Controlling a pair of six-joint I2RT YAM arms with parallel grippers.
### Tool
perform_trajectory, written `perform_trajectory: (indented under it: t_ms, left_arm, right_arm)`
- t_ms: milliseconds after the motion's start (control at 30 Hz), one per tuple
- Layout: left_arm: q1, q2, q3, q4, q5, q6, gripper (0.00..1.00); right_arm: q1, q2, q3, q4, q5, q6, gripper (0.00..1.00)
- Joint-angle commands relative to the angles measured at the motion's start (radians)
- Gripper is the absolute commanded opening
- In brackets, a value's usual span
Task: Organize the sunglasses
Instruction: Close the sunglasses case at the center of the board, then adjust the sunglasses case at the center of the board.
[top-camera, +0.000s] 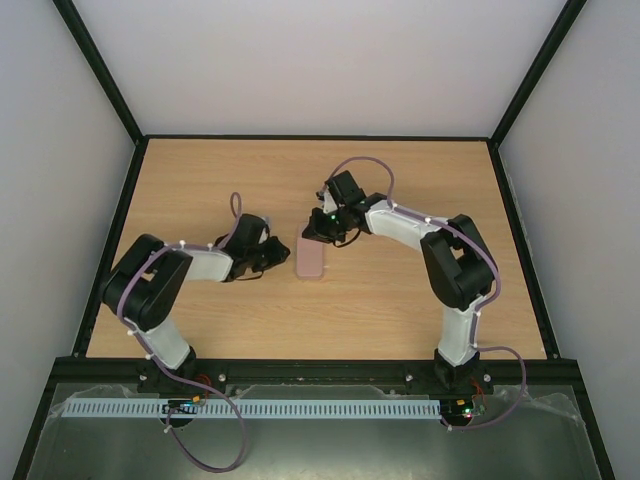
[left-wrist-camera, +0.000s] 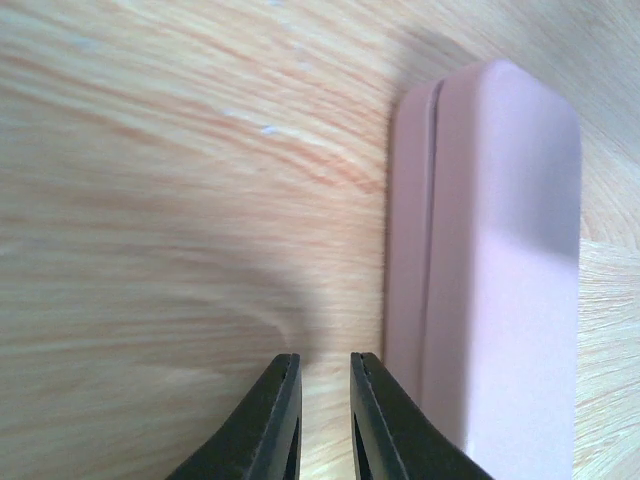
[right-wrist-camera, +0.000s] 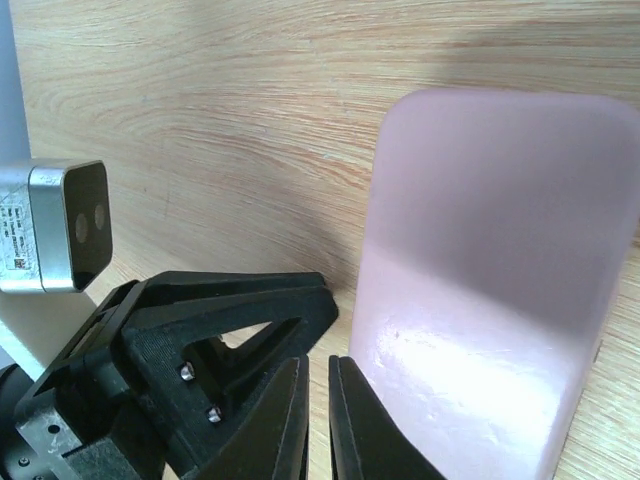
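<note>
A pink case (top-camera: 310, 260) lies closed on the wooden table (top-camera: 400, 300), roughly midway between the two arms, and both of them have their tips drawn in close to it. The left gripper (top-camera: 272, 255) sits low at the case's left side. From its wrist view its fingers (left-wrist-camera: 280, 420) are parted by only a narrow slit, with bare wood showing through and nothing grasped. One finger is just beside the near end of the case (left-wrist-camera: 500, 270), whose seam runs along the side facing it; I can't tell whether they touch. The right gripper (top-camera: 318, 235) comes in at the far end of the case. Its fingers (right-wrist-camera: 355, 430) are clenched almost together on nothing, right alongside the edge of the case (right-wrist-camera: 500, 280). The sunglasses don't show from any angle, and with the lid down I can't say whether they are inside the case.
</note>
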Motion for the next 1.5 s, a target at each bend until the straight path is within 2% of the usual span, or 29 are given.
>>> perform_trajectory:
  t_ms: [0,200,467,533,633,700,767,800,967,1067,1467]
  left_arm:
    - [0.041,-0.062,-0.068,-0.125,-0.018,0.017,0.17]
    - [0.058,-0.117,-0.081,-0.157,-0.021,0.031,0.17]
    - [0.060,-0.181,-0.078,-0.209,-0.023,0.047,0.22]
    - [0.060,-0.195,-0.076,-0.225,-0.020,0.053,0.26]
    - [0.059,-0.204,-0.073,-0.246,0.002,0.070,0.38]
    - [0.055,-0.211,-0.077,-0.262,0.010,0.083,0.44]
    - [0.046,-0.219,-0.083,-0.287,0.001,0.094,0.47]
    - [0.040,-0.220,-0.085,-0.300,-0.008,0.100,0.46]
    - [0.002,-0.196,-0.058,-0.361,-0.069,0.113,0.25]
    - [-0.041,-0.171,-0.016,-0.394,-0.115,0.104,0.20]
    - [-0.252,-0.035,0.115,-0.430,-0.190,0.009,0.16]
  right_arm:
    - [0.017,0.026,0.044,-0.057,0.001,-0.005,0.07]
    - [0.024,0.029,0.062,-0.074,0.007,-0.008,0.09]
    - [0.025,-0.090,-0.001,-0.140,0.096,-0.037,0.16]
    - [0.025,-0.135,-0.051,-0.147,0.118,-0.058,0.18]
    - [0.025,-0.215,-0.152,-0.154,0.162,-0.081,0.23]
    - [0.025,-0.282,-0.228,-0.153,0.194,-0.086,0.30]
    - [0.024,-0.347,-0.293,-0.159,0.218,-0.087,0.33]
    - [0.023,-0.379,-0.322,-0.163,0.225,-0.086,0.34]
    - [0.023,-0.555,-0.462,-0.151,0.237,-0.061,0.35]
    - [0.022,-0.618,-0.502,-0.154,0.232,-0.048,0.36]
    - [0.004,-0.752,-0.566,-0.180,0.224,-0.048,0.36]
